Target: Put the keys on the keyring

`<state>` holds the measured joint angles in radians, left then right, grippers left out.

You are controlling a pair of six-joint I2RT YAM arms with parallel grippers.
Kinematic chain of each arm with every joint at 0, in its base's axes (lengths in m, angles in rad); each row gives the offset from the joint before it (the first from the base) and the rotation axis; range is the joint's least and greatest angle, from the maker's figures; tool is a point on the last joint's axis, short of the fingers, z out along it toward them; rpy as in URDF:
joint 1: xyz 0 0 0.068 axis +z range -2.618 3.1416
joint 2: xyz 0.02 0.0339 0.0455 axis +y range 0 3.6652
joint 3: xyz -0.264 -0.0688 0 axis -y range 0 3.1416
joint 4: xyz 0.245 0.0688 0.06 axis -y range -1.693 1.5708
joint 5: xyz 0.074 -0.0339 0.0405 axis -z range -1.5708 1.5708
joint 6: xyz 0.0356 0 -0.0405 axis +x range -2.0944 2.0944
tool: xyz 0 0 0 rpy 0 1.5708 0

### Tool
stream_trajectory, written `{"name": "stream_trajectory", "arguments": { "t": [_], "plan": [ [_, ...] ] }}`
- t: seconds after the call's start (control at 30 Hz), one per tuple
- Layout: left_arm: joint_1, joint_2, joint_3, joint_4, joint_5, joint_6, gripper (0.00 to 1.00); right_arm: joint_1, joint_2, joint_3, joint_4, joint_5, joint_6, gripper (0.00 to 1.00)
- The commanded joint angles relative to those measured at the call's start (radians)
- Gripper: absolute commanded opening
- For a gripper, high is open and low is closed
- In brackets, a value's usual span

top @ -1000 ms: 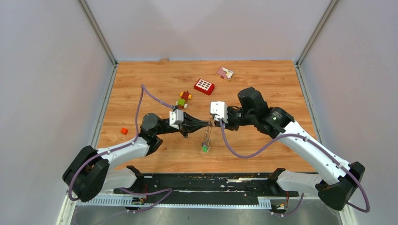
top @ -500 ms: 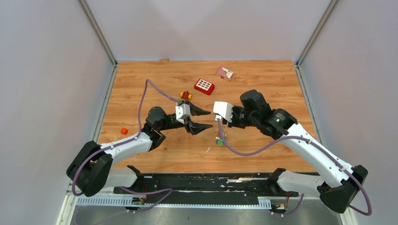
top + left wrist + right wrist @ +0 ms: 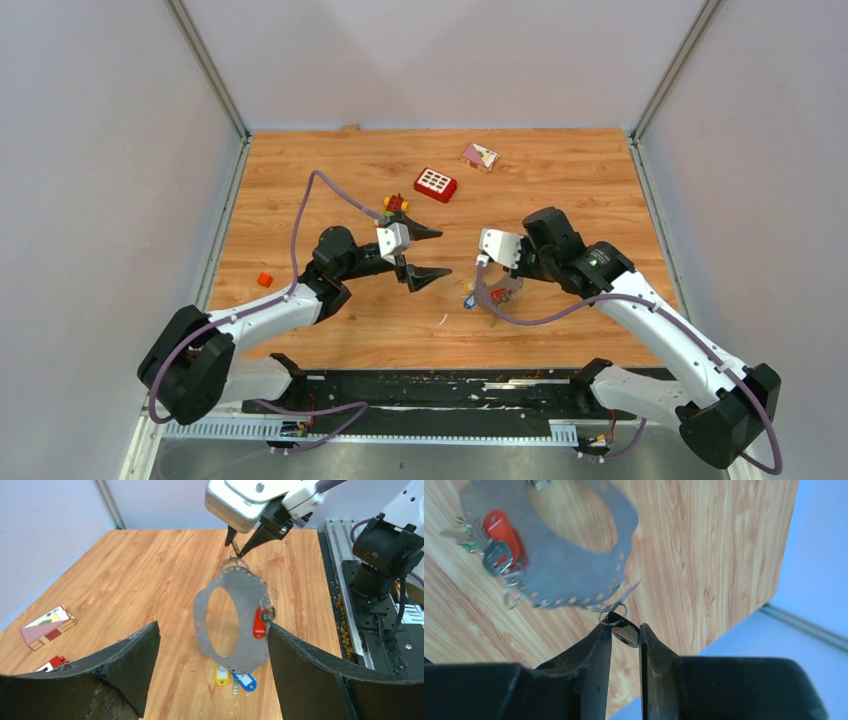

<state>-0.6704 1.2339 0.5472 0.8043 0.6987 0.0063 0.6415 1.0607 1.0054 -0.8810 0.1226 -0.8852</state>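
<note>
The keyring [image 3: 250, 652], a flat grey metal hoop with small holes along its rim, hangs upright just above the table. A red-tagged key [image 3: 258, 622] sits on its right side, and yellow-tagged [image 3: 222, 675] and blue-tagged [image 3: 245, 681] keys dangle at its bottom. My right gripper [image 3: 624, 630] is shut on a small dark tag [image 3: 628, 636] that a wire loop joins to the hoop [image 3: 574, 587]. My left gripper [image 3: 212, 627] stands wide open, facing the hoop without touching it. In the top view the keys [image 3: 470, 298] [image 3: 490, 283] hang under the right gripper, right of the left gripper [image 3: 432, 252].
A red brick with white squares [image 3: 436, 184], a pink box [image 3: 479, 155] and a block toy [image 3: 396, 205] lie at the back of the table. A small red cube [image 3: 264, 279] sits at the left. The black base rail [image 3: 450, 385] runs along the near edge.
My left gripper has opened and stayed nearly in place. The right gripper has carried the hoop and its keys to the right and lower.
</note>
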Motion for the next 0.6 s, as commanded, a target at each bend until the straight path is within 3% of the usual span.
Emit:
{"name": "stream_trajectory", "arguments": {
  "t": [0.0,0.2,0.57],
  "plan": [
    [0.005,-0.026,0.026,-0.022,-0.016,0.045,0.86,-0.09,-0.028,-0.051,-0.045,0.097,-0.077,0.0],
    [0.004,-0.03,0.028,-0.031,-0.006,0.049,0.86,-0.206,-0.034,-0.153,-0.042,0.119,-0.144,0.0],
    [0.005,-0.039,0.027,-0.035,0.017,0.039,0.87,-0.333,0.087,-0.331,0.135,0.136,-0.178,0.0]
  ]
}}
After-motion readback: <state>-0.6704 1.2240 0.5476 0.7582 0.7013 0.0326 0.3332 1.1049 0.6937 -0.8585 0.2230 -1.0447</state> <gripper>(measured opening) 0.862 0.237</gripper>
